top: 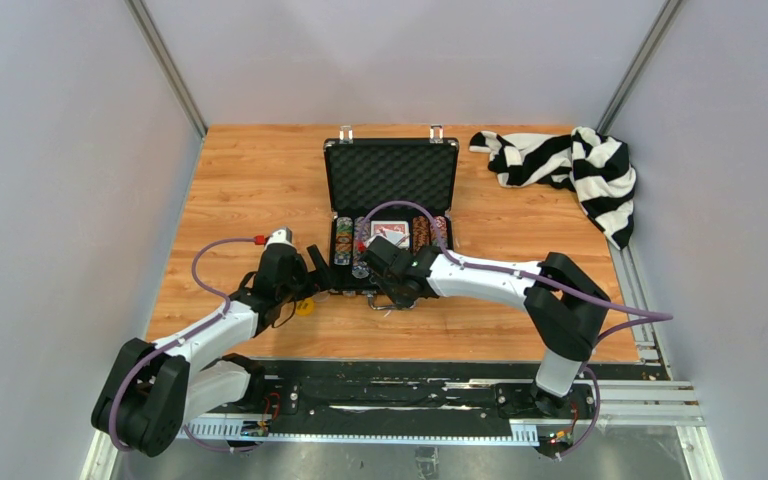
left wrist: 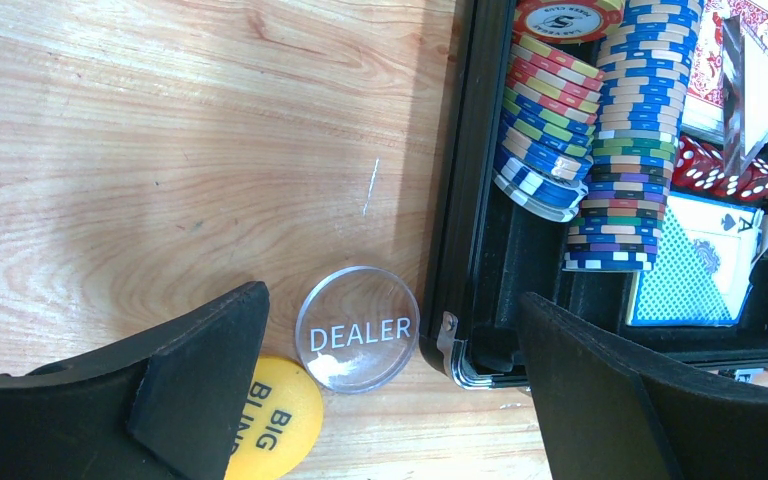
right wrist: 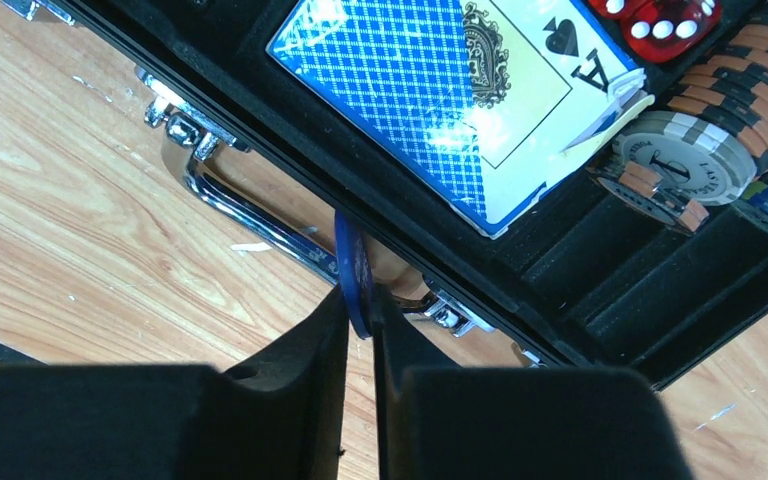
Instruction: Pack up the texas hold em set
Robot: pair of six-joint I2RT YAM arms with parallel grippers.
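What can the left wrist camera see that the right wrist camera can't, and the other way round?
Only the left wrist view shows the clear DEALER button and the yellow BIG BLIND button. They lie on the wooden table by the open left gripper.

Only the right wrist view shows the right gripper pinching a thin blue disc edge-on, near the metal handle.

Both show the black case, the blue card deck with its ace of spades, and the red dice.

Briefcase point(top: 390, 175) open near desk's point(top: 250, 190) middle; chips point(left wrist: 620, 150), decks point(right wrist: 410, 90), dice point(left wrist: 705, 165) inside. DEALER button point(left wrist: 357, 328), yellow button point(left wrist: 275, 425) beside it. Blue chip point(right wrist: 355, 270) edge-on at handle point(right wrist: 250, 215).
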